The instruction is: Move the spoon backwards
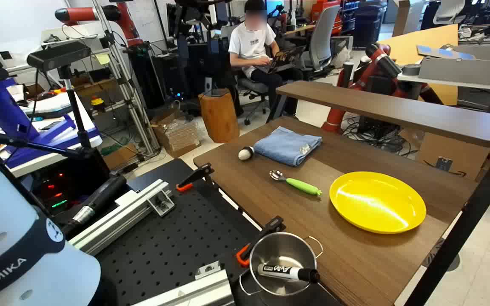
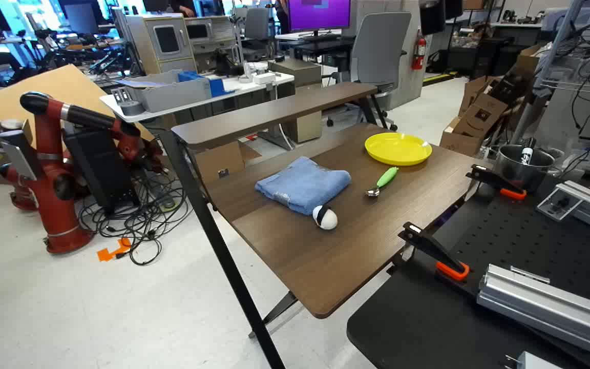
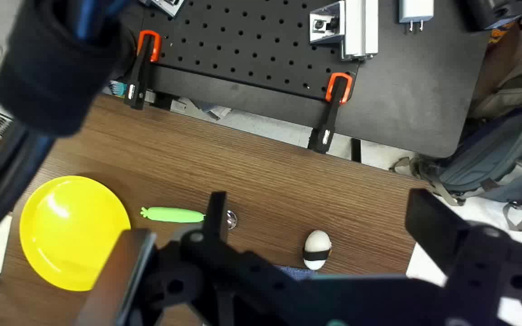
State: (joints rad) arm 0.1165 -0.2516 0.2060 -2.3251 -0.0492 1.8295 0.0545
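- Fingers (image 3: pixel 431 226) stand spread wide, holding nothing.
- On the wooden table (image 3: pixel 288 176) lies the spoon (image 1: pixel 298 184), green handle (image 3: pixel 173 214) toward the yellow plate (image 3: pixel 75 233).
- Step in hand seems the approach; next likely calls for centring over the spoon, lowering, then gripping.

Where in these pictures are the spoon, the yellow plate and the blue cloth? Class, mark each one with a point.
Spoon (image 1: pixel 299 184): in an exterior view, on its green handle.
Yellow plate (image 3: pixel 74 233): in the wrist view, on its bare middle.
Blue cloth (image 2: pixel 302 183): in an exterior view, on its upper face.
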